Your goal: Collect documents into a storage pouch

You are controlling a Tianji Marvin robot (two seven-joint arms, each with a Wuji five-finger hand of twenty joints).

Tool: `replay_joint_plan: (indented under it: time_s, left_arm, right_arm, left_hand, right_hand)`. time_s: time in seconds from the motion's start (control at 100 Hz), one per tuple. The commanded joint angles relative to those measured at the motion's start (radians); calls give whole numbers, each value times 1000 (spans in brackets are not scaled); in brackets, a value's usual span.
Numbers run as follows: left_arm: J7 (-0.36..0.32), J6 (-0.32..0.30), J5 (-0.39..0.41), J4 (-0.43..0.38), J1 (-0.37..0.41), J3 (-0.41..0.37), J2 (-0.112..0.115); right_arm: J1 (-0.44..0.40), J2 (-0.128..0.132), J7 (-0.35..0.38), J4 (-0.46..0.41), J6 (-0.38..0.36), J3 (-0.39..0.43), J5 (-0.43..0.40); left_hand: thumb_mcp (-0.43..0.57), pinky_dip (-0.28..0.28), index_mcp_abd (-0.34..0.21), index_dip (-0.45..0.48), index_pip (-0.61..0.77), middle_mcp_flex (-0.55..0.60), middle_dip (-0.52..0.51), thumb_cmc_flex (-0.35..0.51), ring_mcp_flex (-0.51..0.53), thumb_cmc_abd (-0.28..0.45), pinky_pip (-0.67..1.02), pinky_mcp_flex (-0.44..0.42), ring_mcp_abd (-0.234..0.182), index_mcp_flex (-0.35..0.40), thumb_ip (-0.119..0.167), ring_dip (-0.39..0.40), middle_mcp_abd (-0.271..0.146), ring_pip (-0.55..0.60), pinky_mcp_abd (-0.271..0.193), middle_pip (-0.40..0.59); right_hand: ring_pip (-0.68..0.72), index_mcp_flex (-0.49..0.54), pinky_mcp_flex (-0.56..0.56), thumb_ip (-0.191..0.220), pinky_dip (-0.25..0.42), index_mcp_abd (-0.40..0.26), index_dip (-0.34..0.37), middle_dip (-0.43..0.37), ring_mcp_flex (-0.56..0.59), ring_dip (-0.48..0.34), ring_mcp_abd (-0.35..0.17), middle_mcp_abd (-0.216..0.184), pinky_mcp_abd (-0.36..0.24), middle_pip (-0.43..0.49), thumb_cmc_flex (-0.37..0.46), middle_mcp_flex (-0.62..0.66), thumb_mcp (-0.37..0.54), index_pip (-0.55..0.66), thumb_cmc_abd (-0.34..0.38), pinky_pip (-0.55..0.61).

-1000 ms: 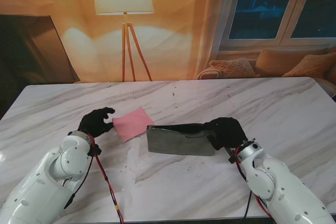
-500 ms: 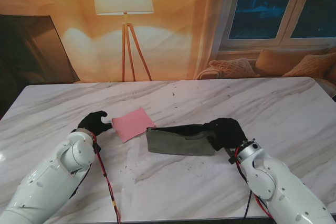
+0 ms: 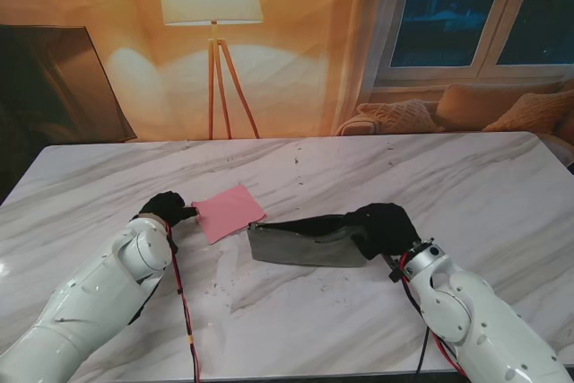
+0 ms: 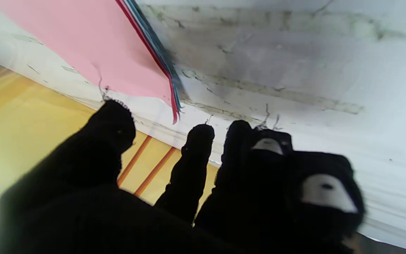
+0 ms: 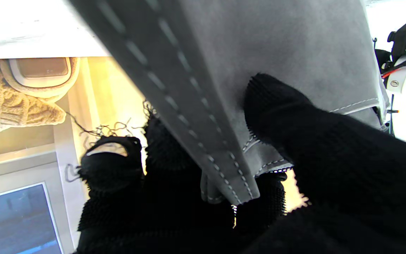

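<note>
A pink stack of documents (image 3: 227, 212) lies flat on the marble table; the left wrist view shows pink sheets (image 4: 93, 53) over red and blue edges. My black-gloved left hand (image 3: 165, 209) sits just left of the stack, fingers (image 4: 197, 155) apart and short of its corner, holding nothing. The grey felt storage pouch (image 3: 300, 241) lies right of the documents, its right end lifted. My right hand (image 3: 384, 226) is shut on that end: in the right wrist view the thumb (image 5: 277, 106) presses the pouch (image 5: 259, 42) face with fingers behind it.
The marble table (image 3: 466, 177) stretches wide around both hands. A red cable (image 3: 184, 307) runs along my left arm. Beyond the far edge stand a floor lamp (image 3: 212, 6), a dark screen (image 3: 54, 78) and a cushioned window seat (image 3: 466, 109).
My left hand has drawn in and lowered beside the documents' left corner, its fingers less raised. My right hand has kept the pouch's right end lifted, so the pouch still slants.
</note>
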Motion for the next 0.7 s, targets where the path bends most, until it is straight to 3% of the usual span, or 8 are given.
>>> replay_joint_plan:
  time_s: [0.0, 0.3, 0.53, 0.69]
  left_arm:
    - [7, -5, -30, 37, -28, 9, -27]
    - [55, -45, -121, 208, -125, 73, -87]
    - [89, -78, -162, 321, -186, 108, -131]
    - [108, -105, -191, 414, -227, 129, -167]
  right_arm:
    - [-8, -2, 16, -10, -1, -4, -1]
    - [-6, -3, 4, -10, 2, -13, -4]
    - [-6, -3, 7, -12, 2, -16, -5]
    - [-7, -3, 4, -11, 4, -14, -6]
  left_hand:
    - [-24, 33, 14, 12, 22, 22, 27, -31, 43, 15, 270, 68, 147, 37, 6, -11, 15, 87, -312, 28]
    - [24, 87, 20, 56, 148, 91, 63, -12, 75, 0, 270, 69, 153, 104, -3, -35, 16, 110, -295, 97]
    - [125, 122, 22, 106, 286, 132, 67, 12, 106, -39, 270, 71, 146, 137, -15, -55, 15, 126, -291, 127]
    - [137, 120, 12, 112, 355, 142, 64, 77, 105, -107, 270, 69, 149, 133, -79, -62, 16, 124, -276, 134]
  right_hand:
    - [34, 89, 4, -7, -11, 4, 39, 13, 36, 9, -65, 15, -19, 8, 32, 22, 5, 113, 48, 59]
    - [34, 88, 6, -8, -12, 2, 41, 12, 37, 8, -68, 13, -20, 9, 29, 19, 6, 112, 51, 60]
    - [34, 88, 5, -8, -13, 3, 42, 10, 36, 7, -69, 12, -21, 10, 29, 19, 6, 112, 51, 60]
    - [32, 88, 5, -8, -13, 3, 42, 9, 34, 7, -69, 11, -21, 10, 29, 18, 5, 112, 52, 60]
